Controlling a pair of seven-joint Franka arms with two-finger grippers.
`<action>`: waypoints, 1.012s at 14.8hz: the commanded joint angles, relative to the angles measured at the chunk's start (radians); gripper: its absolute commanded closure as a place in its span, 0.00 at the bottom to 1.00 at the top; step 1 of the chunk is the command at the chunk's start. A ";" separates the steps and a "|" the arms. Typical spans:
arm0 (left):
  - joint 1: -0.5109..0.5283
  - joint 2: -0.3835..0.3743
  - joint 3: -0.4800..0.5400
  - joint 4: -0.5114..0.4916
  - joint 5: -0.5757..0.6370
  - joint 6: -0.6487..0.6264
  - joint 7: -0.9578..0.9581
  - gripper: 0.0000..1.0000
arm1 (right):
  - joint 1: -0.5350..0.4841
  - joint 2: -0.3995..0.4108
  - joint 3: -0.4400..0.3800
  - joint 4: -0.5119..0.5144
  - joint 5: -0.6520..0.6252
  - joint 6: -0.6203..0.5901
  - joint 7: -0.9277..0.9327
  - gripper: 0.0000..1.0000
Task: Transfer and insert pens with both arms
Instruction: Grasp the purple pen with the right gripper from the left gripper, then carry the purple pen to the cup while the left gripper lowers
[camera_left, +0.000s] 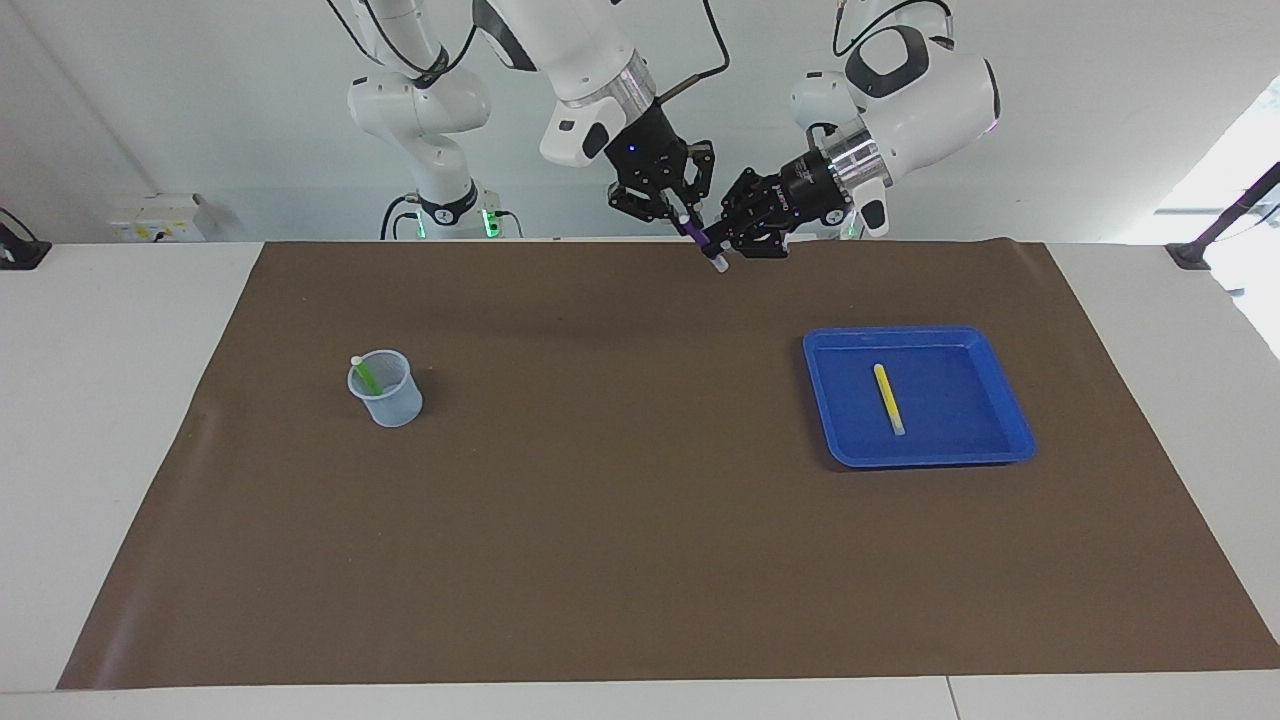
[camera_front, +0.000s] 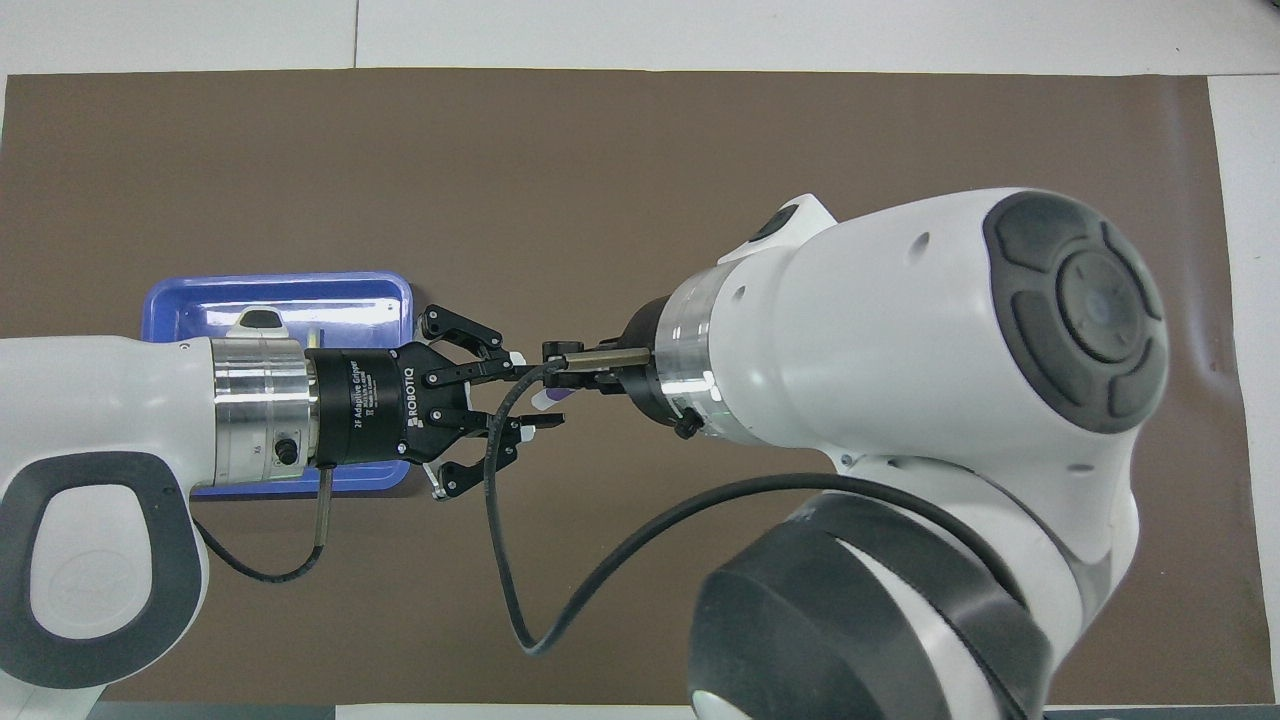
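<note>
My right gripper (camera_left: 690, 222) is shut on the purple pen (camera_left: 706, 244) and holds it slanted, whitish end down, high over the middle of the brown mat. My left gripper (camera_left: 733, 240) is right beside the pen, its fingers open on either side of the pen's lower end (camera_front: 549, 398); the overhead view shows the open left gripper (camera_front: 535, 390). The green pen (camera_left: 366, 376) stands in a clear cup (camera_left: 390, 402) toward the right arm's end. The yellow pen (camera_left: 888, 398) lies in the blue tray (camera_left: 1012, 425) toward the left arm's end.
The brown mat (camera_left: 640, 520) covers most of the white table. My right arm's green-lit base stands at the table's edge. In the overhead view my arms hide part of the tray (camera_front: 280, 290) and all of the cup.
</note>
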 joint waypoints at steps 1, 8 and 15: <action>-0.011 -0.030 0.010 -0.033 -0.012 0.010 0.001 0.00 | -0.016 0.013 -0.034 -0.001 -0.063 0.001 -0.011 1.00; 0.045 -0.035 0.016 -0.039 -0.002 0.001 -0.010 0.00 | -0.015 -0.089 -0.226 -0.218 -0.203 -0.005 -0.373 1.00; 0.136 -0.022 0.017 -0.015 0.377 -0.168 -0.016 0.00 | -0.015 -0.157 -0.421 -0.343 -0.314 -0.018 -0.591 1.00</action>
